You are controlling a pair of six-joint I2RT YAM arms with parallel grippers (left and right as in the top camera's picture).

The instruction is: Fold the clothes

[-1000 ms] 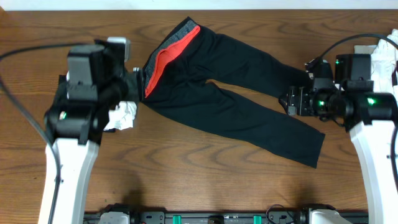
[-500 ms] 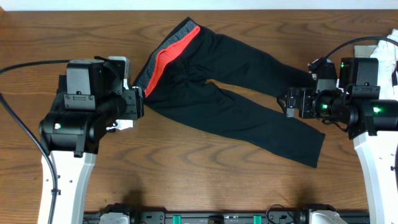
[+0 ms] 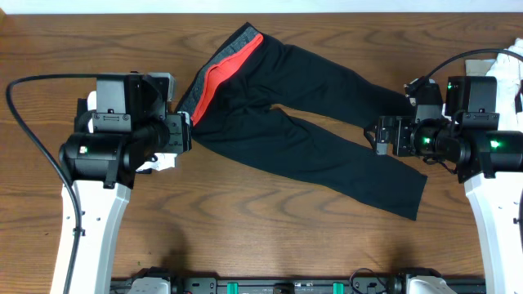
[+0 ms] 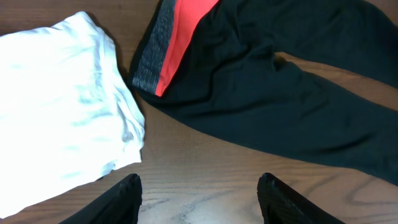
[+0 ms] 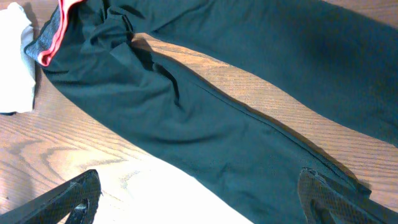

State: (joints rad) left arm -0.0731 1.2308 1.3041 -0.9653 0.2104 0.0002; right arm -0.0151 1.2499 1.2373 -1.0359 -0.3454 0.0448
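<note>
Well, from above, the black trousers [image 3: 310, 139] lie spread across the middle of the table [image 3: 245, 237]. Their waistband [image 3: 214, 82] is at the far left with its red lining showing, and both legs run off to the right, the nearer one ending toward the near right. The left fingers [image 3: 185, 131] hang just beside the near end of the waistband, on its left. A white garment [image 3: 159, 161] peeks out from under that arm. The right fingers [image 3: 378, 135] sit above the black cloth where the two legs spread apart on the right. A second white garment [image 3: 498, 65] lies at the far right edge.

From the left wrist, the white garment [image 4: 62, 106] fills the left side, just beside the grey-and-red waistband [image 4: 161, 50]. The trousers [image 4: 280, 106] stretch away to the right. The left fingers [image 4: 121, 202] stand apart over bare wood with nothing between them.

From the right wrist, the right fingers [image 5: 68, 199] are spread wide and grip nothing, with a trouser leg [image 5: 205, 137] lying flat below them. A strip of wood shows between the two legs. The waistband [image 5: 53, 37] and the white garment [image 5: 12, 68] lie off at the far left.
</note>
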